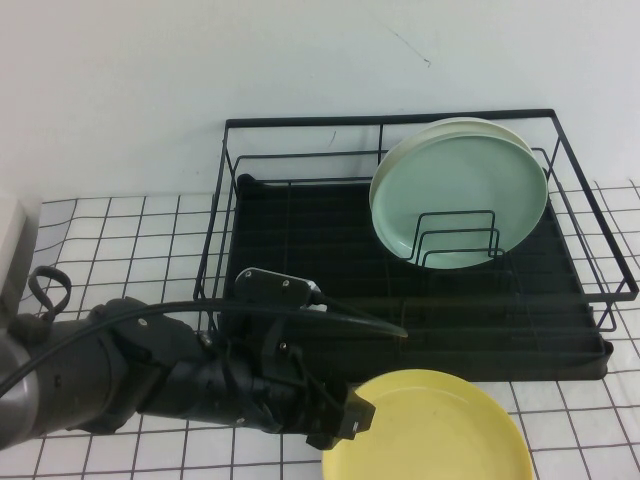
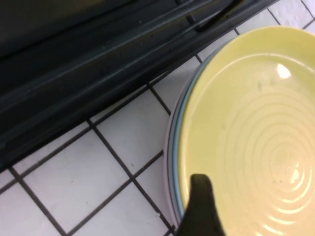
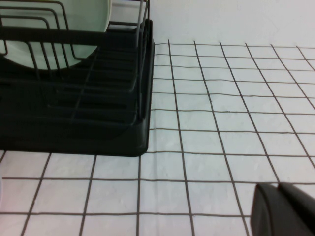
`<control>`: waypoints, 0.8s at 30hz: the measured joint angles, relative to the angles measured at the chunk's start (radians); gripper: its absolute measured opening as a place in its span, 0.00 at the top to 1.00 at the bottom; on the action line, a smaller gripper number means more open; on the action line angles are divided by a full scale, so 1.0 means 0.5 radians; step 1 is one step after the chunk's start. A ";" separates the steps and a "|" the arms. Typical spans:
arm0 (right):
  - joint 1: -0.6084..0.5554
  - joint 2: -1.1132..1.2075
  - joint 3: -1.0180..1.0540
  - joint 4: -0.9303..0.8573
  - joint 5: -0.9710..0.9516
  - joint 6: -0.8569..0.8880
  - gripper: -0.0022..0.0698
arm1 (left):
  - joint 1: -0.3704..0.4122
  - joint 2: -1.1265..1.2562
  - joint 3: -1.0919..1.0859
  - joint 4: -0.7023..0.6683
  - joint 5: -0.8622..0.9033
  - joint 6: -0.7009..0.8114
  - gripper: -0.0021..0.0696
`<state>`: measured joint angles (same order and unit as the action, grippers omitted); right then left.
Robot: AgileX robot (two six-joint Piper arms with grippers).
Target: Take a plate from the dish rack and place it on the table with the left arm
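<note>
The yellow plate [image 1: 430, 430] lies flat on the table [image 1: 120, 240] in front of the dish rack [image 1: 300, 260]. In the left wrist view the plate [image 2: 256, 128] rests on a light blue plate [image 2: 178, 132] whose rim shows under it. My left gripper [image 1: 345, 418] is low at the plate's left rim and open. One black finger [image 2: 202, 206] hangs over the plate just inside the rim; the other finger is out of view. My right gripper [image 3: 280, 189] is shut and empty over the table, right of the rack [image 3: 98, 118].
Two pale mint-green plates [image 1: 460, 195] stand upright in the wire dividers at the rack's back right and also show in the right wrist view [image 3: 59, 19]. The rack's black tray edge [image 2: 74, 73] runs close behind the yellow plate. A white wall stands behind the rack.
</note>
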<state>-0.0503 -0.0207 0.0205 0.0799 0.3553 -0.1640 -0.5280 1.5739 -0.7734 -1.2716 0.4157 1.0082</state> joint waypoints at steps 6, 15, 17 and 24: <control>0.000 0.000 0.000 0.000 0.000 0.000 0.97 | 0.000 0.000 0.000 0.025 0.000 0.058 0.28; 0.000 0.000 0.000 0.000 0.000 0.000 0.97 | 0.000 -0.234 0.000 0.075 0.016 0.221 0.83; 0.000 0.000 0.000 0.000 0.000 0.000 0.97 | 0.000 -0.331 0.000 0.075 0.025 0.265 0.91; 0.000 0.000 0.000 0.000 0.000 0.000 0.97 | 0.000 -0.757 0.032 0.086 0.020 0.338 0.97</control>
<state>-0.0503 -0.0207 0.0205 0.0799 0.3553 -0.1640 -0.5280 1.1952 -0.7574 -1.2284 0.4257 1.1771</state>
